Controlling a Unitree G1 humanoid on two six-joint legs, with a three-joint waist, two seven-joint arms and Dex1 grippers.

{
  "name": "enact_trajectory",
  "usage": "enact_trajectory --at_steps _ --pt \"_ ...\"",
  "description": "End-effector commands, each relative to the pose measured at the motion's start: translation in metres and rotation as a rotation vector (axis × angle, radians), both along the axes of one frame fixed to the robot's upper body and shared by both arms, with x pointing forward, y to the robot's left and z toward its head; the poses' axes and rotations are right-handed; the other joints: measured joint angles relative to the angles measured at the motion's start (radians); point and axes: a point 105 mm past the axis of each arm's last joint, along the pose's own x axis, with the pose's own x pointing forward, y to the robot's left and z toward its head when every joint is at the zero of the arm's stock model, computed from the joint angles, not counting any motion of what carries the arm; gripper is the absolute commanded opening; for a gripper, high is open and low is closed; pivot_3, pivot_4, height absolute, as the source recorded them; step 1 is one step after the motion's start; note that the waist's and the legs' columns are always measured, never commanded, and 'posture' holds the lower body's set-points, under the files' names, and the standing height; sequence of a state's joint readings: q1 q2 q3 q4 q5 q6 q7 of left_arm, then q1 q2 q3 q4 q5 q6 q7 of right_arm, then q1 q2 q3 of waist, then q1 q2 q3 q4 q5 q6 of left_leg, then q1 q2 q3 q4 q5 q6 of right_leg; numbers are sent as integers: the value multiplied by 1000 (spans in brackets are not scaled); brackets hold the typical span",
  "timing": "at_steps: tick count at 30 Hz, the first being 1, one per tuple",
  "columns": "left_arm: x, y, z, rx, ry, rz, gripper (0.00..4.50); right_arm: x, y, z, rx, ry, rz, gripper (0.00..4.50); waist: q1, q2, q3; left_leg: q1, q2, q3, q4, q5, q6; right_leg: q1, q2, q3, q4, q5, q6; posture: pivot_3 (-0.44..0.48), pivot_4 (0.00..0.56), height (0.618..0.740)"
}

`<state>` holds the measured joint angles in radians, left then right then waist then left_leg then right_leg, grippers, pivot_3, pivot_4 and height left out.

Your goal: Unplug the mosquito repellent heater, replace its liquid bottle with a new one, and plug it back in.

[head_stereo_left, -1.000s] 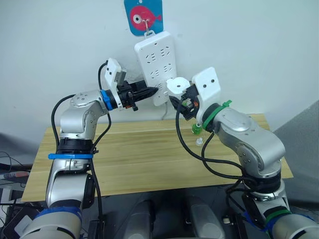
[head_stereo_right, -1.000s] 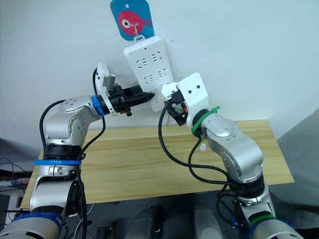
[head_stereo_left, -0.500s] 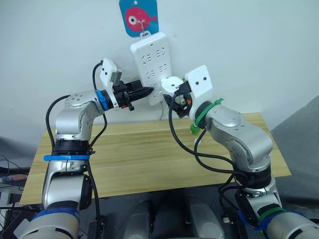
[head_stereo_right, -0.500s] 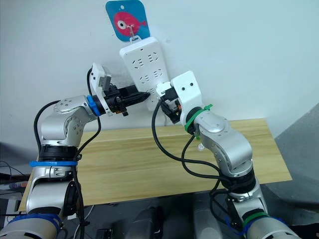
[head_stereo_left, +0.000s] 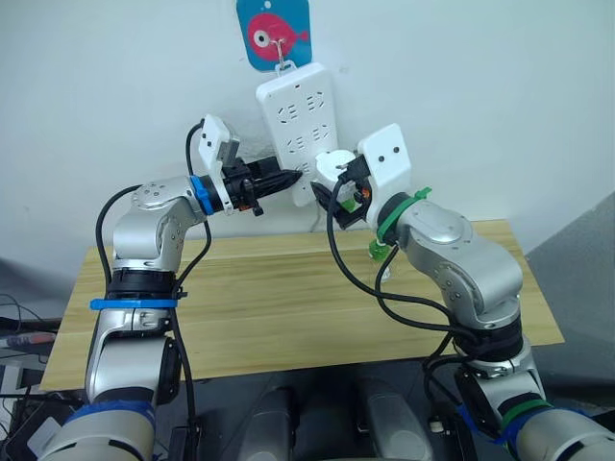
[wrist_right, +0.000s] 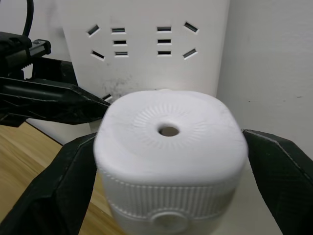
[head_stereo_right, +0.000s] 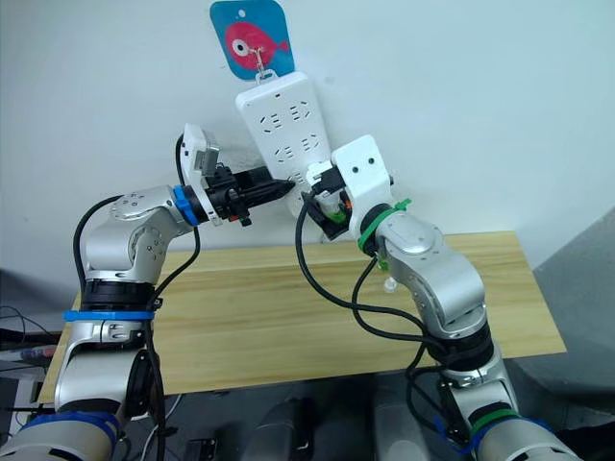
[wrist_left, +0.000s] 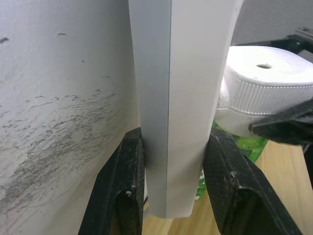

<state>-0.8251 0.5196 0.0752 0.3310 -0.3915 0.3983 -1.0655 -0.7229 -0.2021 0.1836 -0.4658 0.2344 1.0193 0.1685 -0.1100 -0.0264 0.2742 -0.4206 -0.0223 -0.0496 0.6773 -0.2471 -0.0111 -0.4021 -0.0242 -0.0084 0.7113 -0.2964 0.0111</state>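
Small white rounded plastic mosquito repellent heater [wrist_right: 168,154] against lower face of long white plastic power strip [head_stereo_left: 300,115] hanging on wall; right gripper [wrist_right: 168,166] jaws open around heater; left gripper [wrist_left: 173,181] jaws clamped on strip's lower edge. Risks: strip swings on hook, prongs miss slots; heater twists when gripped; green liquid bottle [head_stereo_left: 379,250] underneath may work loose.

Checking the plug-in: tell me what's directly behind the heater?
The white power strip, pinched by the left gripper. The heater, between the right gripper's open jaws, hides its own prongs.
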Motion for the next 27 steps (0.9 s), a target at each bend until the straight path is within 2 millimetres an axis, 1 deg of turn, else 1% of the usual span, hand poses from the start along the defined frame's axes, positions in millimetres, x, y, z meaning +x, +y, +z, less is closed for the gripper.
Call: enact_trajectory --at_steps 1,3,5,6,8,11,17,18,20,22,23,25,27 --pt "4 10 -12 48 23 25 1322 -14 -7 10 5 -50 38 4500 -1 0 -1 -3 0 0 0 0 0 -3 0 0 1 0 0 -198 209 740" --pt "7 17 -11 45 10 63 1322 -18 -10 9 -10 -50 50 4500 -2 0 -2 -4 0 0 0 2 -3 -4 0 -1 1 0 0 -198 209 740" --pt "9 24 -14 70 -2 91 2035 -22 -14 8 -24 -51 63 4500 -5 0 -2 -4 0 0 0 1 -1 -4 0 -1 1 0 0 -197 208 740" --pt "10 28 -16 94 -18 111 2237 -24 -15 8 -33 -55 75 4500 -7 0 -2 -3 0 0 0 0 0 -4 0 0 1 0 0 -197 208 740" --pt "13 38 -18 135 -59 166 2863 -28 -15 8 -44 -57 105 4500 -7 0 -2 -3 0 1 0 0 0 -4 0 -1 1 0 0 -197 208 740" --pt "9 48 -16 128 -70 185 3790 -34 -12 4 -62 -43 167 4500 -3 0 -2 -4 1 0 0 0 0 -5 0 -1 2 0 0 -181 207 740" --pt "-9 68 -10 153 -88 203 3790 -46 -5 -2 -97 -47 284 4500 -1 0 -2 -5 1 0 1 0 0 -5 0 -1 1 0 0 -150 212 740" --pt "-16 69 -10 171 -85 185 3821 -47 -5 -3 -100 -44 301 4331 0 0 -2 -5 1 0 0 0 0 -5 0 -1 1 0 0 -137 214 740" --pt "-40 66 -17 234 -45 85 3833 -54 -1 -6 -104 -31 362 3892 -2 0 -2 -5 1 0 0 0 0 -5 0 -1 1 0 0 -128 214 740" --pt "-64 62 -24 294 16 -18 3833 -61 3 -10 -111 -18 423 3195 1 0 -2 -5 1 0 -1 0 0 -5 0 -1 1 0 0 -119 215 740" --pt "-73 60 -25 310 40 -55 3833 -64 4 -12 -111 -13 443 2942 2 0 -2 -5 1 0 -1 0 0 -5 0 -1 1 0 0 -107 215 740" --pt "-83 56 -26 324 72 -101 3833 -66 6 -14 -108 -6 463 2278 12 0 -2 -5 1 0 -1 0 0 -5 0 -1 1 0 -1 -107 215 740" --pt "-96 44 -23 323 98 -174 3833 -64 9 -16 -105 -8 464 1632 25 0 -2 -5 1 0 -1 1 -1 -5 0 -1 0 -1 -1 -93 214 740"
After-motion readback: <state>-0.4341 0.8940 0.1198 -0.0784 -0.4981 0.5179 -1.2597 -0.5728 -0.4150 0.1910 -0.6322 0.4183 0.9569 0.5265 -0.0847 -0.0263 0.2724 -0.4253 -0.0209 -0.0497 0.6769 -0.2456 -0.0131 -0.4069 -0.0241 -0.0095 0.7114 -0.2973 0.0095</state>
